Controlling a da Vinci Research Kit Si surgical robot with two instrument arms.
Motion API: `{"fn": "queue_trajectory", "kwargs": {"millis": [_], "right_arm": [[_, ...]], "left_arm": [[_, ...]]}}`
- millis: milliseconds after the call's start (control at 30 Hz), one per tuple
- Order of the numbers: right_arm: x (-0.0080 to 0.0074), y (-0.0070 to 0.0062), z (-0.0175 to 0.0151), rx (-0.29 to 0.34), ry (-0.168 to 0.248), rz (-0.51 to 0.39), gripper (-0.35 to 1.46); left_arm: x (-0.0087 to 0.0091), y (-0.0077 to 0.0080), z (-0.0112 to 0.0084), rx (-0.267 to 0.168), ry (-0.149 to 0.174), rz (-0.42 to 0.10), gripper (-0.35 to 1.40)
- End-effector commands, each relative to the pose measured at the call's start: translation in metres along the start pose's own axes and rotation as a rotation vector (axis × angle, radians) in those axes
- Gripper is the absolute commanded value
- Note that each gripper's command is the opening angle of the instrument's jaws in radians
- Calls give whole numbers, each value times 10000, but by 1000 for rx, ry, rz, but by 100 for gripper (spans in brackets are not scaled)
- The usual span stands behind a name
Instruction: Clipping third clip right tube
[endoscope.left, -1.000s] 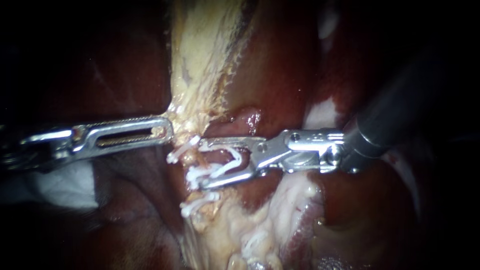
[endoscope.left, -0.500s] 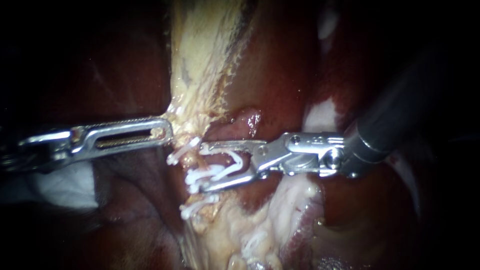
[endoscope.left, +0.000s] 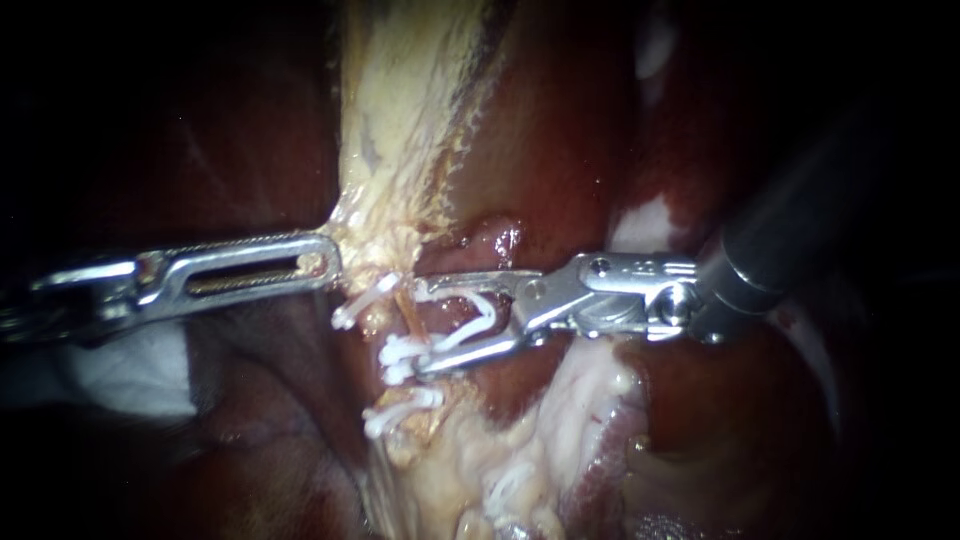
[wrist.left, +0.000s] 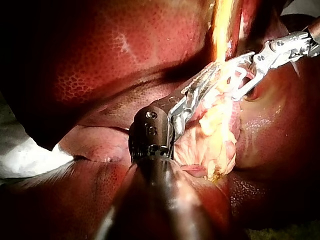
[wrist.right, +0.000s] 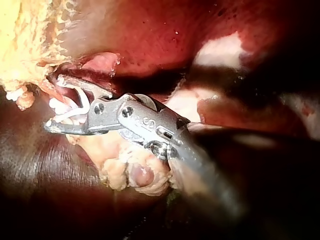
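My right instrument (endoscope.left: 426, 322) comes in from the right, its jaws standing apart around a white clip (endoscope.left: 478, 312) held between them. A thin orange tube (endoscope.left: 408, 312) crosses the mouth of that clip. At least three more white clips sit on the strand, one above (endoscope.left: 362, 298), one below and one beside the held clip's lower end. My left instrument (endoscope.left: 325, 262) reaches in from the left with slotted jaws shut on the pale tissue (endoscope.left: 385, 150) above the tube. The right wrist view shows the same clip (wrist.right: 75, 107) in the right instrument (wrist.right: 55, 102).
Dark red liver (endoscope.left: 560, 130) surrounds the site. Pale fatty tissue (endoscope.left: 480, 450) bulges below the clips. White gauze (endoscope.left: 130, 365) lies under the left instrument's shaft. In the left wrist view the right instrument (wrist.left: 245, 70) meets the left instrument (wrist.left: 212, 75) at the strand.
My right instrument has drawn back a little to the right and risen slightly, the clip still in its jaws. The left instrument has barely moved.
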Motion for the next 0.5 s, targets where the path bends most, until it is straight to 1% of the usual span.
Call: {"fn": "queue_trajectory", "kwargs": {"millis": [33,167,233,267,367,500], "right_arm": [[-1,1,3,-1,0,0,59],[-5,2,14,2,-1,7,59],[-6,1,18,17,-5,10,60],[-6,-1,19,27,0,14,60],[-4,-7,21,70,35,23,60],[-1,-16,25,121,56,31,58]], "left_arm": [[0,-1,0,-3,0,1,-35],[0,-2,0,-1,-2,0,-35],[0,-2,1,-1,-2,1,-35],[0,-1,1,-1,-2,1,-35],[0,1,1,0,-2,1,-35],[-1,5,2,1,-1,1,-35]]}}
